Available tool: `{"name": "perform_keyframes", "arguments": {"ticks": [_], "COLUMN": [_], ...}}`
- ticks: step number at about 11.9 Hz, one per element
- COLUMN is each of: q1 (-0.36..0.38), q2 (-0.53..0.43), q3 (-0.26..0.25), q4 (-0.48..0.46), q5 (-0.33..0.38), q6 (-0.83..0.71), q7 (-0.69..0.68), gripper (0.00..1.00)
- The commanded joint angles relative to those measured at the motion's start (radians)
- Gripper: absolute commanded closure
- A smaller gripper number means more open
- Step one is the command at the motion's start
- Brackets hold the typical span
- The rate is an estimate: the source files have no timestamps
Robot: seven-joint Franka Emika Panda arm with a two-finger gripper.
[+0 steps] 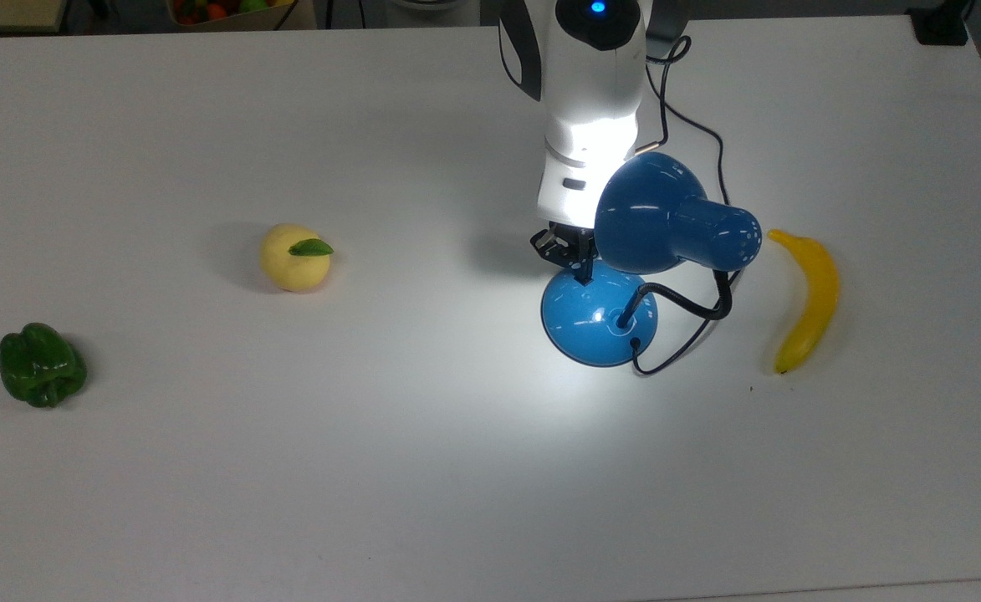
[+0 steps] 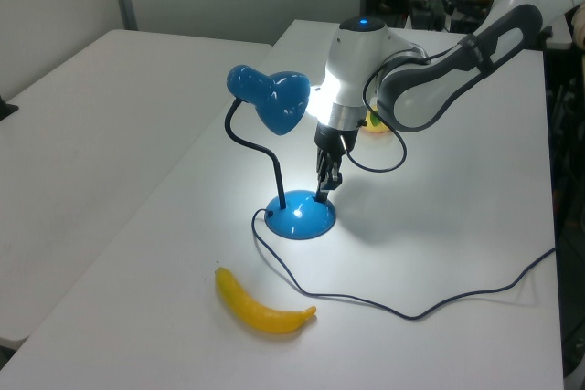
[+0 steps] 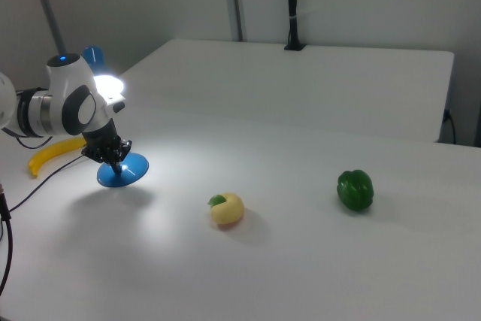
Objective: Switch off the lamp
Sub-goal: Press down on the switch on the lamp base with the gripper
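Observation:
The blue lamp stands right of centre on the white table, its round base under the bell shade. It is lit and throws a bright patch on the table around the base. My gripper points down with its black fingers together, the tips on the far edge of the base, just left of the shade in the top view. In the left view the gripper meets the base on its right rim. The right view has the gripper over the base.
A banana lies right of the lamp in the top view. A yellow fruit with a green leaf and a green pepper lie to the left. The lamp's black cord runs back past the arm.

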Motion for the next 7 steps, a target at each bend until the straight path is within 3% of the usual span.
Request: {"name": "perform_keyframes", "arguments": {"ticks": [1,7], "q1": [0.005,-0.004], "q2": [0.002,-0.001], "q3": [0.001,-0.001], "q4": [-0.028,-0.074], "q5": [0.005,0.002], "q6": [0.018,-0.009], "q7": [-0.013,-0.001], "gripper": [1.00,1.00]}}
